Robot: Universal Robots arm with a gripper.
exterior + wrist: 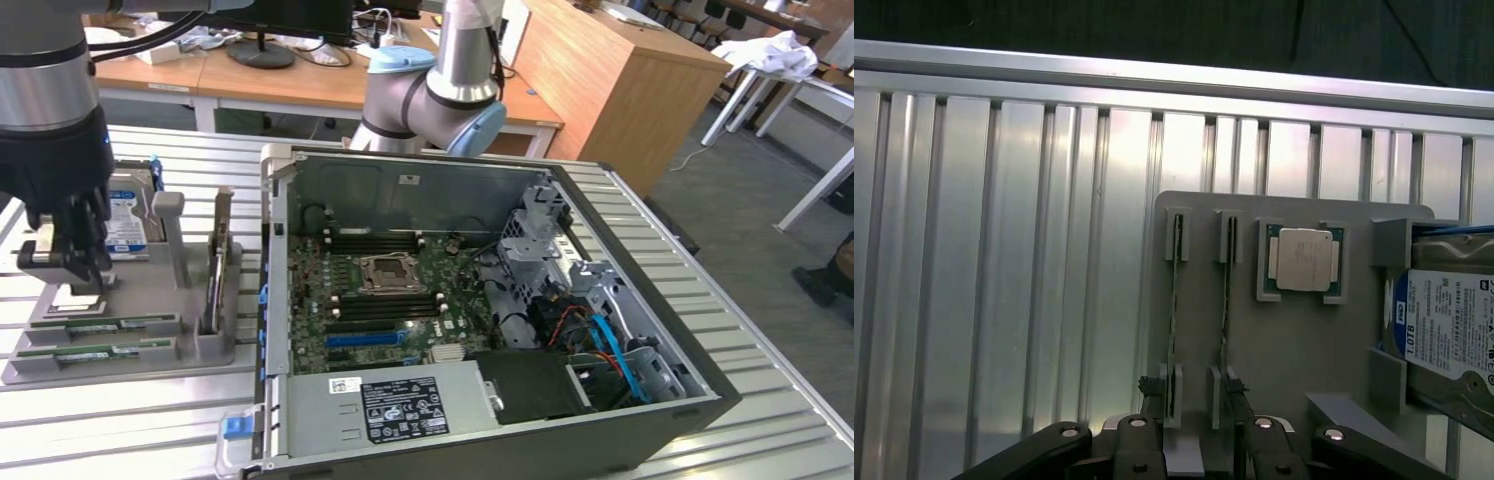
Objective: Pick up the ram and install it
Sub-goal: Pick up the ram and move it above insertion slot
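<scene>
Pincer (1192, 405) partly open and empty over grey plastic holder tray (1284, 350) on slatted metal desk (1004, 250). Long flat green ram stick (1174, 300) lies unlifted there beside its twin (1226, 300). Open computer case (400, 190) awaits it.

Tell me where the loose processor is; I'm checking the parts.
The processor lies in a pocket of the grey holder, between the ram sticks and the hard drive; the holder stands at the exterior view's left, beside the computer case.

Fingers (1152, 386) spread at gray holder (1284, 350) edge: two ram sticks (1174, 320) edge-up, processor (1304, 259), hard drive (1449, 320).
</scene>
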